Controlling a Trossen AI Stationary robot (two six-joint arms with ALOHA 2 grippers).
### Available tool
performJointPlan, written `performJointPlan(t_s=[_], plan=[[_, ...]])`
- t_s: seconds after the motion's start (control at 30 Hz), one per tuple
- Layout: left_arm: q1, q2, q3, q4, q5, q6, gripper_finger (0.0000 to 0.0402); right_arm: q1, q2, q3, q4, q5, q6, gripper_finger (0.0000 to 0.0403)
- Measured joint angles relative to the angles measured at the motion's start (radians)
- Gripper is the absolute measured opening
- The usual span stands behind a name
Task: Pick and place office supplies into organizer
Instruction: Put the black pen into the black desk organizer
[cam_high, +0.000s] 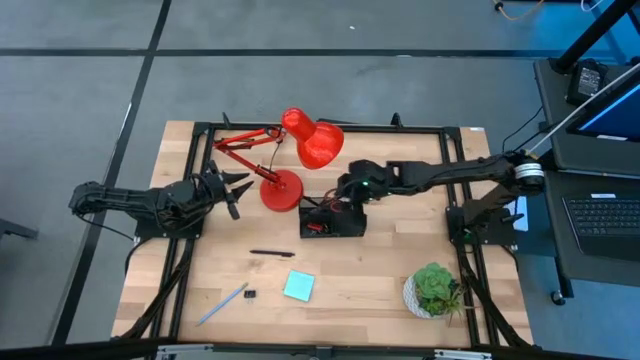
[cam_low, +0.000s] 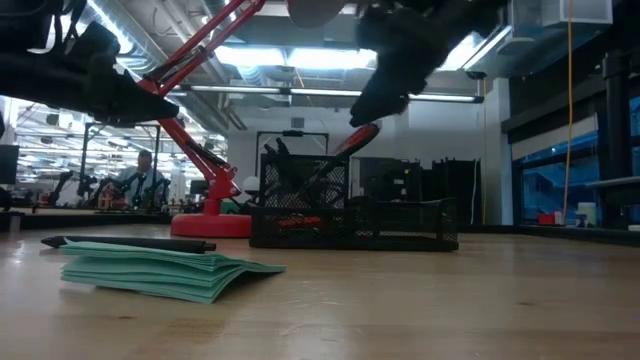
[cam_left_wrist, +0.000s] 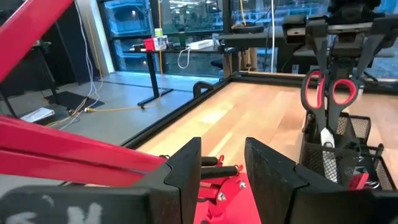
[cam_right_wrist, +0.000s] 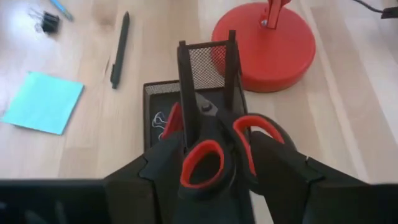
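Organizer (cam_high: 333, 222) | wooden table (cam_high: 380, 285) | grey floor (cam_high: 80, 100)

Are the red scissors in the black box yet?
In. The scissors stand blades-down in the organizer, red handles sticking up, with the right gripper just above them.

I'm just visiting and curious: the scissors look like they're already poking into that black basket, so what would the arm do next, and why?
Probably draw the right gripper back, away from the organizer. The scissors stand blades-down in the organizer, red handles between its parted fingers, so they seem delivered. A black pen lies waiting.
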Motion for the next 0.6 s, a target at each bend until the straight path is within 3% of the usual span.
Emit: performJointPlan(t_s=[0.3, 0.6], plan=[[0.000, 0.036, 0.000, 0.002, 0.000, -0.019, 0.0118, 0.000, -0.290, -0.320, 0.252, 0.003, 0.057, 0.0190], [0.000, 0.058, 0.000, -0.001, 0.000, -0.041, 0.0118, 0.004, -0.530, -0.432, 0.289, -0.009, 0.033, 0.0191]])
